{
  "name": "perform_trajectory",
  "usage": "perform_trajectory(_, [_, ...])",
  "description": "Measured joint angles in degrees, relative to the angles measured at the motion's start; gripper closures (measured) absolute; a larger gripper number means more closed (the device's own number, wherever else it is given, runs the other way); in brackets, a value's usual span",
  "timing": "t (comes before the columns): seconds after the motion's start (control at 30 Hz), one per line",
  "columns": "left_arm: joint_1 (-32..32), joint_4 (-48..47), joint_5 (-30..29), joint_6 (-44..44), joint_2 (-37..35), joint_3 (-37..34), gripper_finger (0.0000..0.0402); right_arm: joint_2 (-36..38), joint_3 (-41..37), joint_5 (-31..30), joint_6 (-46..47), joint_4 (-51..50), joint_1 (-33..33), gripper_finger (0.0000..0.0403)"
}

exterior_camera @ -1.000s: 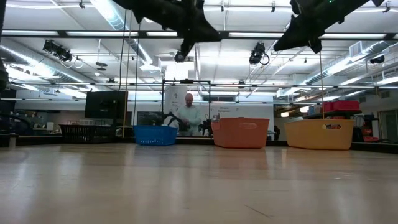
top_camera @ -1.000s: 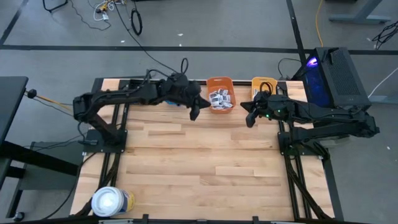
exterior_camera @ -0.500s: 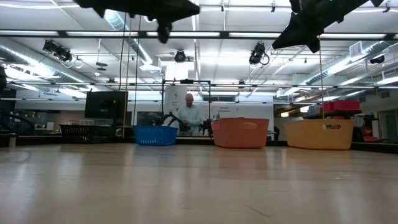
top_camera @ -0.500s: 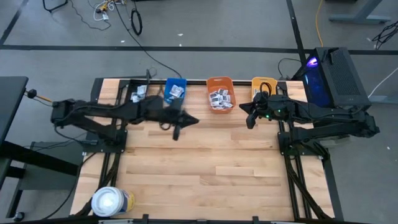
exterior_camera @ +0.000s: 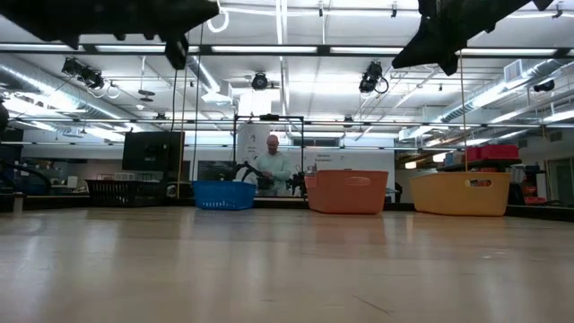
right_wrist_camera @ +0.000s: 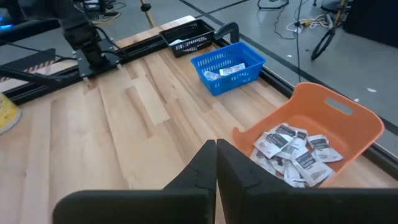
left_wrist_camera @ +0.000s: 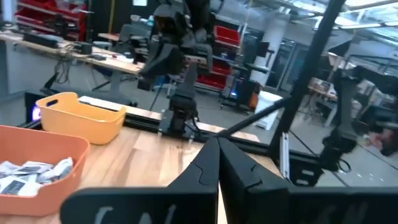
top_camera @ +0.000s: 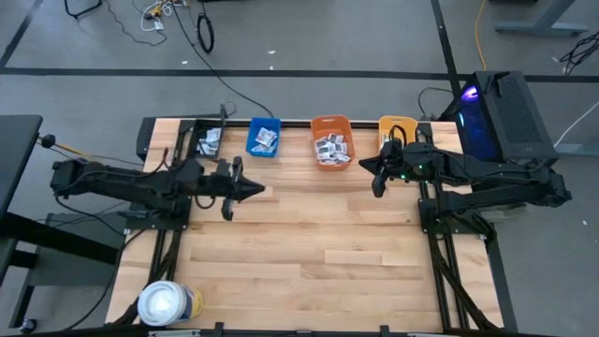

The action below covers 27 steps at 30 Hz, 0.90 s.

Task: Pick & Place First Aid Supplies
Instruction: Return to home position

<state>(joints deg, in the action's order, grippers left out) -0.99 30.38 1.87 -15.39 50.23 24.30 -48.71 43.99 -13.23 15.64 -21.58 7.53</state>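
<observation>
Since left gripper (left_wrist_camera: 217, 148) and right gripper (right_wrist_camera: 216, 150) are each pinched together on nothing, both should be retracted high, clear of the orange bin (right_wrist_camera: 348, 115).

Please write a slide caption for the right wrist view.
Right gripper shut above the table, facing the orange bin and blue bin, both holding packets.

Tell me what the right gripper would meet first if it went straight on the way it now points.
Most likely the bare table top, just beside the orange bin. The right gripper, fingers shut, aims at open wood short of the blue bin, though depth is hard to judge.
</observation>
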Motion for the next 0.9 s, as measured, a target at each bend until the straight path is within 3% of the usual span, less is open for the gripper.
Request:
perform_trajectory(0.1, [0.79,2.07,-0.02,1.32,-3.76,-4.51,0.0400,0.00,0.00,1.30,0.03,0.23,-0.02,0.0389])
perform_trajectory(0.3, [1.29,17.76,-0.38,3.96,-8.93,-14.85,0.0400,0.00,0.00,2.29,0.09,1.66,0.00,0.0389])
perform_trajectory(0.43, [1.29,22.26,-0.38,3.38,-11.00,-19.96,0.0401,0.00,0.00,2.33,0.13,2.63,-0.02,0.0389])
perform_trajectory(0.7, [1.29,22.07,3.48,3.91,-12.54,-21.04,0.0401,0.00,0.00,2.29,0.13,2.77,-0.02,0.0389])
perform_trajectory(0.9, [1.29,21.09,3.12,6.46,-12.52,-21.04,0.0401,0.00,0.00,2.32,0.37,2.75,-0.02,0.0389])
